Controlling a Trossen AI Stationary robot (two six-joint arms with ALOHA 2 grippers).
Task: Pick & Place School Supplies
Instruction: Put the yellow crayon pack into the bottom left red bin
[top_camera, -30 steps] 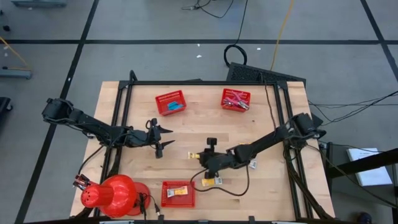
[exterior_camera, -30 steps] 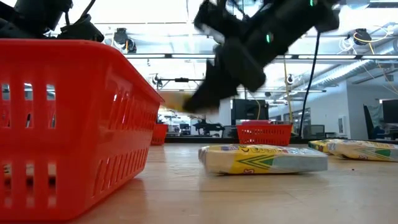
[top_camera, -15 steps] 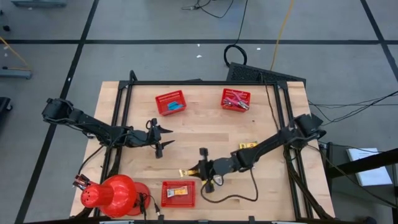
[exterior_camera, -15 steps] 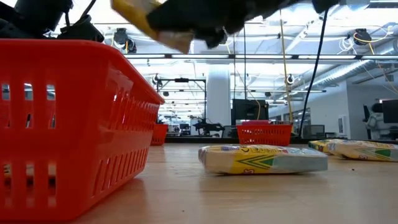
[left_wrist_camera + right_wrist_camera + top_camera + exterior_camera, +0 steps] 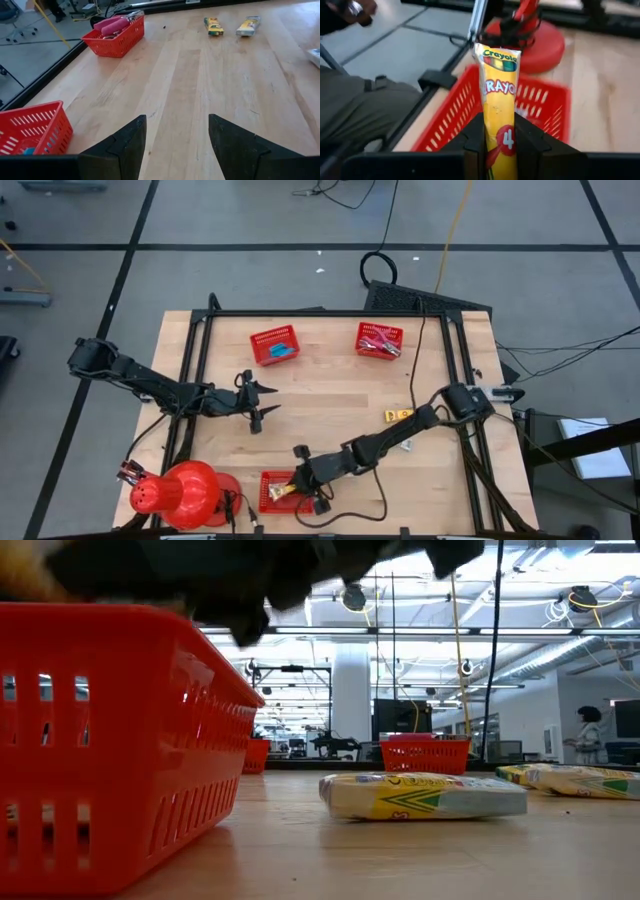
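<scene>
- My right pincer is clamped narrow on a yellow crayon packet, which stands up between its two dark fingers.
- From above, the right pincer hangs over the near basket at the front edge of the counter, with the packet's yellow end showing over the basket's red mesh.
- The right wrist view shows what the overhead one does not: the printed brand name on the packet, the near basket open right behind it, and the big red dome beyond that.
- The low view gives only the near basket's wall filling its left side, with a dark blurred arm above it.
- That low view also shows a second crayon packet lying flat on the counter, and more packets farther right.
- My left pincer stands wide and holds nothing; from above the left pincer hovers over bare wood on the counter's left half.
- At the back, the left-hand basket holds something light blue.
- The right-hand back basket holds pink-handled tools; the left wrist view shows their handles sticking above the rim.
- Three packets lie loose on the counter, seen from the left wrist.
</scene>
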